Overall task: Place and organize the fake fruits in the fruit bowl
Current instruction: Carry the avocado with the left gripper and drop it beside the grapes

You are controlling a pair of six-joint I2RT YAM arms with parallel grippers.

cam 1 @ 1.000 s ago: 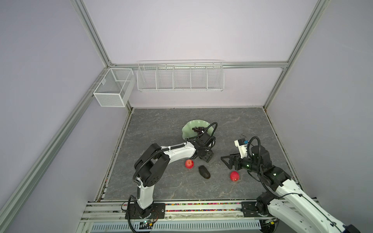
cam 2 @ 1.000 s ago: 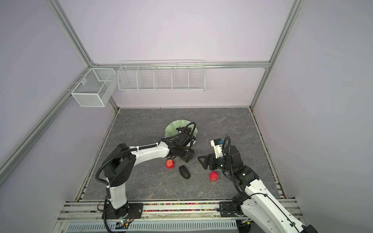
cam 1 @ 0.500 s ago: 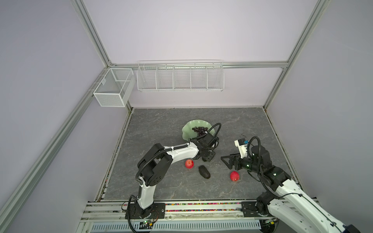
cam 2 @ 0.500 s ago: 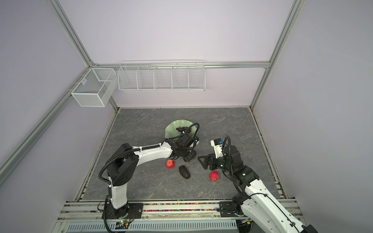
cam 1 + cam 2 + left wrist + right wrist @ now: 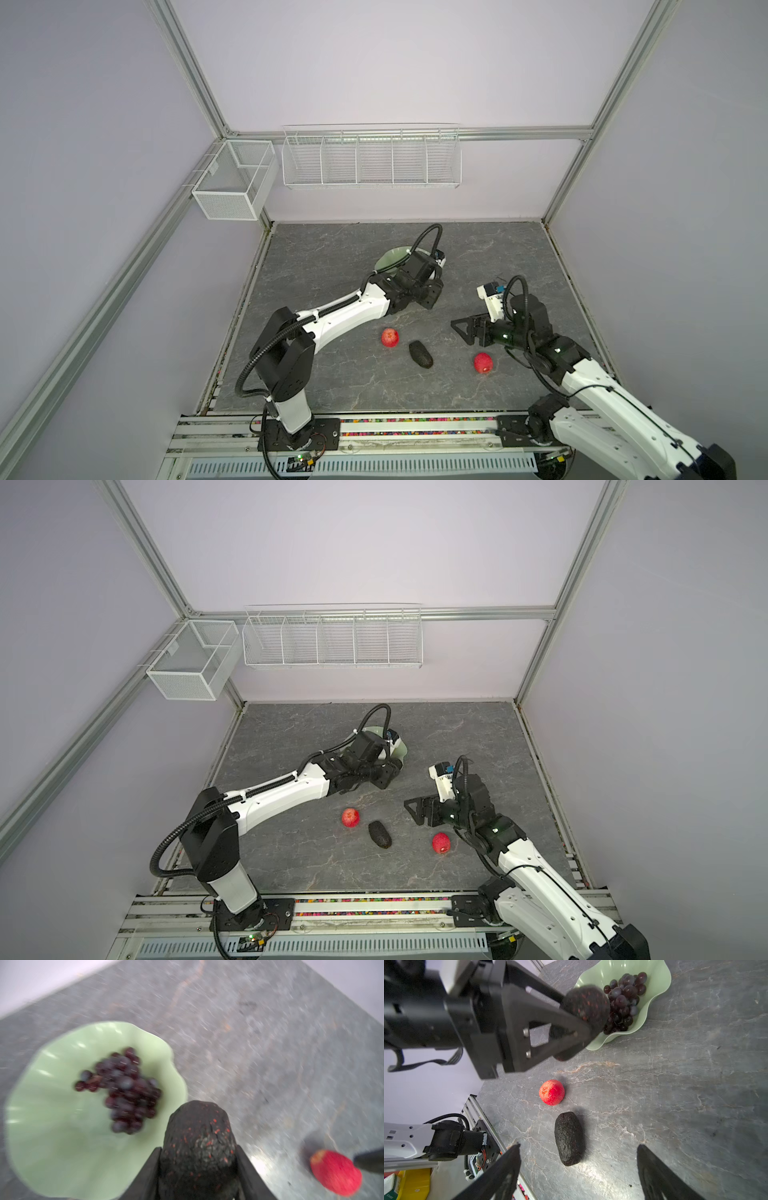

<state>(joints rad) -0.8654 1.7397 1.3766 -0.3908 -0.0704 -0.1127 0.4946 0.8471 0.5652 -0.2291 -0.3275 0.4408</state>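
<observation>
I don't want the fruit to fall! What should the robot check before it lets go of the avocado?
1. Grip: left gripper shut on held avocado: ok.
2. Held avocado fully over the fruit bowl: cannot tell; it hangs near the rim.
3. Free room in the bowl beside the grapes: ok.
4. Helper arm: right gripper open, away from the bowl: ok.
5. All fruits in the bowl: not ok; first apple, second apple and second avocado lie on the table.
</observation>
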